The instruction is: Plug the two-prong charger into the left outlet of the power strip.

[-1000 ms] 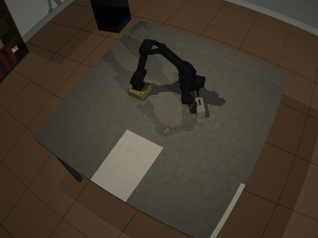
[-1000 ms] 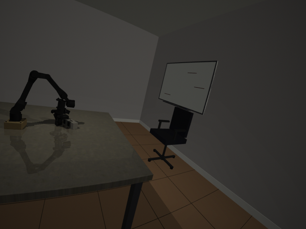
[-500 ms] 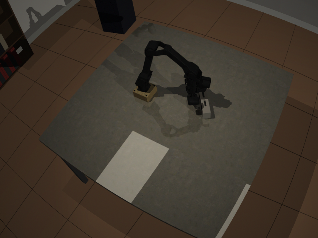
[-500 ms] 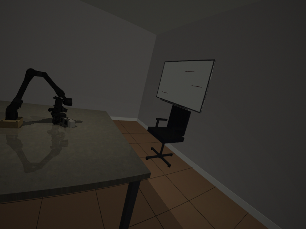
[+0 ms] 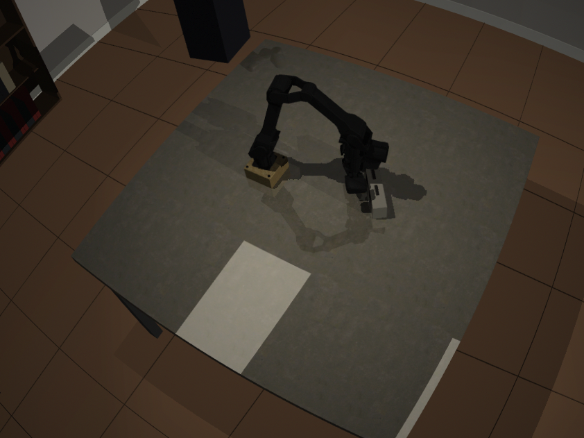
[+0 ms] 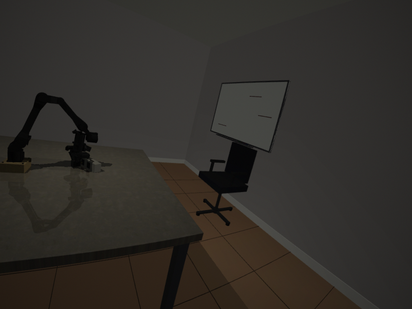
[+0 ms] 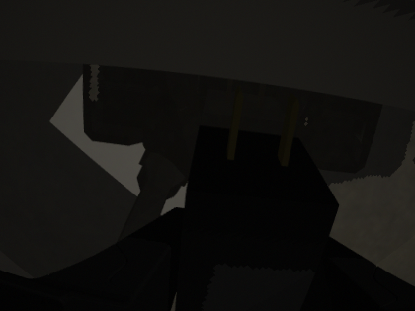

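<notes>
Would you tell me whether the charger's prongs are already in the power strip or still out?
Still out: in the wrist view both prongs show bare ahead of the charger, short of the power strip.

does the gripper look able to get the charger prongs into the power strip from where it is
Probably yes. The gripper is shut on the charger, and its two prongs point straight at the power strip close ahead, with nothing between them. Whether they line up with the left outlet is too dark to tell.
</notes>
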### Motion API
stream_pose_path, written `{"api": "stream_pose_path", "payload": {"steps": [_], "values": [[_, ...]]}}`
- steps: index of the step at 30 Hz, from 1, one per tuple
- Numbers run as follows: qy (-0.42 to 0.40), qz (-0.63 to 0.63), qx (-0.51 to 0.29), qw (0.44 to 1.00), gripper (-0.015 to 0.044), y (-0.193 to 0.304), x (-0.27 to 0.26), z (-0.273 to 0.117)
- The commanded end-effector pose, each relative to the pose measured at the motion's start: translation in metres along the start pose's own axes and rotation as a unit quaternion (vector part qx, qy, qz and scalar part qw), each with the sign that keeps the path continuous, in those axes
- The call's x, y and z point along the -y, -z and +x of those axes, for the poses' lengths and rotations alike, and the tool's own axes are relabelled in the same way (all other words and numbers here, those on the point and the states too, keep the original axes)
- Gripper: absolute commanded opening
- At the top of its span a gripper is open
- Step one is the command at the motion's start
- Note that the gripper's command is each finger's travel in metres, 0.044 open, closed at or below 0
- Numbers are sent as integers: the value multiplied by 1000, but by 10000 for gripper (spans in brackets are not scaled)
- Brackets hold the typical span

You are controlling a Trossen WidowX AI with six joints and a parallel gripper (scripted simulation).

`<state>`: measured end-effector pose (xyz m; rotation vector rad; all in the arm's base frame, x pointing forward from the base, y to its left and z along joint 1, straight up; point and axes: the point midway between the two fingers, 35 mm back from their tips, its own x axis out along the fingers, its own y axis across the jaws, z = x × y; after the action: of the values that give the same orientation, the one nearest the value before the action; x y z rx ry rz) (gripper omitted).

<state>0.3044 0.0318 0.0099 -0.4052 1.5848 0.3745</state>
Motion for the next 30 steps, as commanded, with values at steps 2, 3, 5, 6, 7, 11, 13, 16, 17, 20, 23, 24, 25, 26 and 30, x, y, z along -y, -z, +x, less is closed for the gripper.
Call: {"api": "stream_pose_path", "payload": {"steps": [2, 3, 5, 6, 7, 11, 13, 16, 17, 20, 23, 24, 25, 26, 30], "values": [[1, 1, 0, 1000, 0, -2, 0, -1], [1, 1, 0, 1000, 0, -2, 0, -1], [1, 1, 0, 1000, 0, -2, 0, -1], [1, 1, 0, 1000, 0, -3, 0, -1], [1, 1, 0, 1000, 0, -3, 0, -1], [1, 1, 0, 1000, 0, -4, 0, -1], [1, 1, 0, 1000, 0, -4, 0, -1], [1, 1, 0, 1000, 0, -5, 0, -1], [1, 1, 0, 1000, 0, -5, 0, -1], [1, 1, 0, 1000, 0, -5, 0, -1], [1, 1, 0, 1000, 0, -5, 0, -1], [1, 1, 0, 1000, 0, -5, 0, -1], [1, 1, 0, 1000, 0, -5, 0, -1], [1, 1, 0, 1000, 0, -5, 0, -1], [1, 1, 0, 1000, 0, -5, 0, -1]]}}
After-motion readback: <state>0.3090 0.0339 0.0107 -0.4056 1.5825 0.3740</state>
